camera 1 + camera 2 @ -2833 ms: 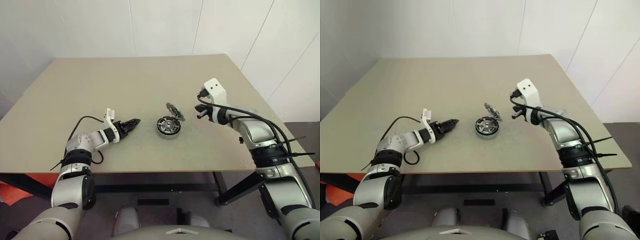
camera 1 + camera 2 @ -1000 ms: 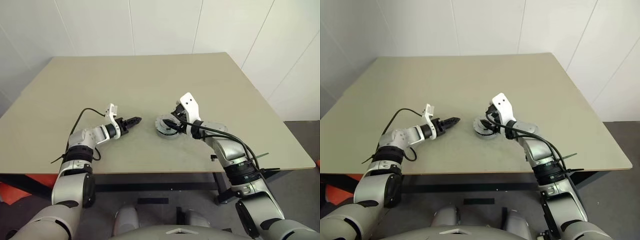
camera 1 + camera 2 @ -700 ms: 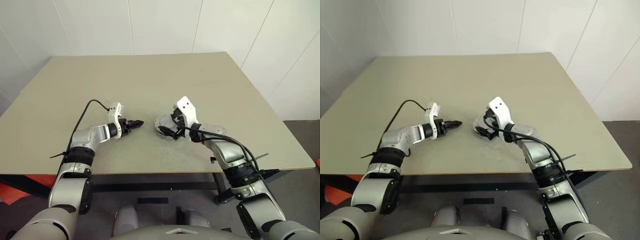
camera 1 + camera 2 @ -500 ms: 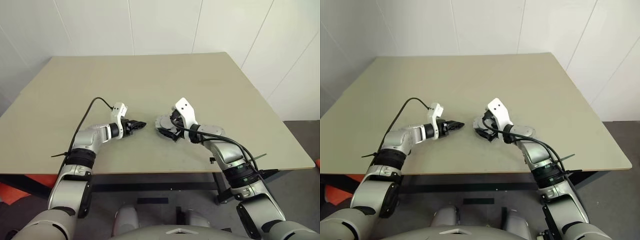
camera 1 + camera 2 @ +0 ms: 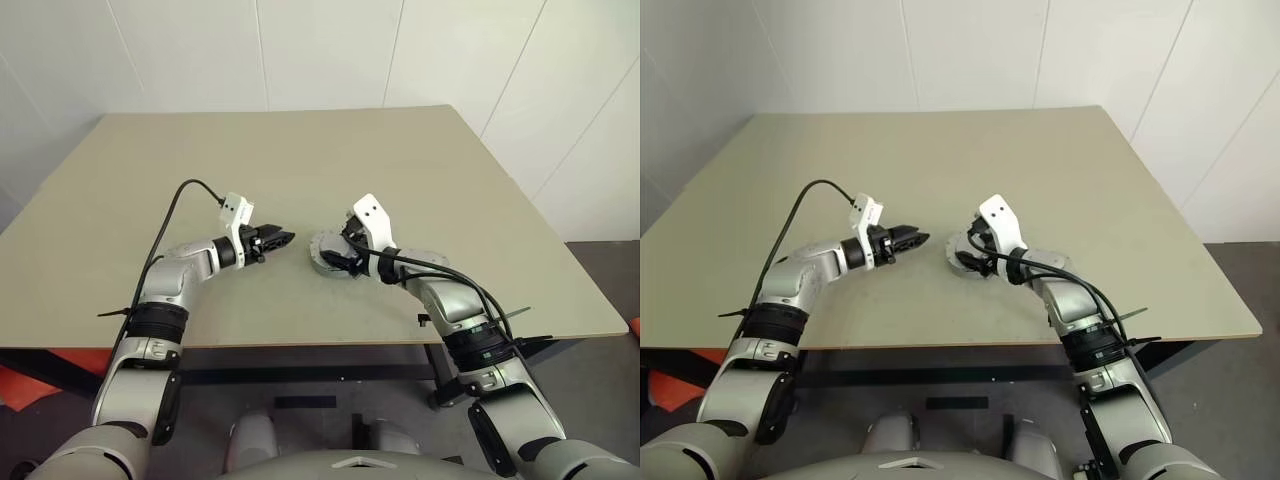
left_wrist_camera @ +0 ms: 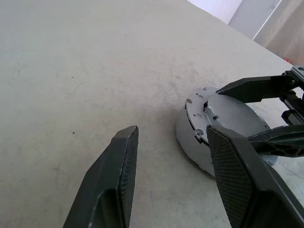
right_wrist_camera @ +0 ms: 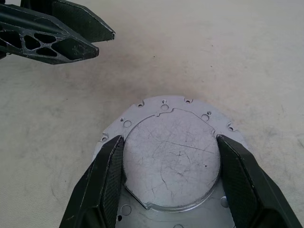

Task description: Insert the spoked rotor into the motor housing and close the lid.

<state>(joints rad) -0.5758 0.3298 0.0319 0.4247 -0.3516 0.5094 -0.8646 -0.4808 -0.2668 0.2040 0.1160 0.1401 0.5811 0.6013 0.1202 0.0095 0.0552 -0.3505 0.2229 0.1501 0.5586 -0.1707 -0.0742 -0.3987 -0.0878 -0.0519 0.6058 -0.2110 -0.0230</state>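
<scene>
The silver lid (image 7: 171, 156), with its raised centre, lies flat on the motor housing (image 6: 183, 137) near the table's middle. It covers the housing's opening, so the spoked rotor is hidden. My right gripper (image 7: 170, 140) reaches over the lid, and its two fingers (image 7: 107, 175) press against either side of the raised centre. To the left of the housing, my left gripper (image 5: 285, 238) hovers just above the table. It points at the housing's side, stands open with nothing between its fingers (image 6: 118, 166), and is a short gap from the housing.
The beige table (image 5: 300, 150) is bare around the housing. White walls rise behind its far edge. A black cable (image 5: 185, 195) loops up from my left wrist.
My right gripper came in from the right, and the lid that lay behind the housing now sits on top of it. My left gripper rose slightly, rolled and edged toward the housing.
</scene>
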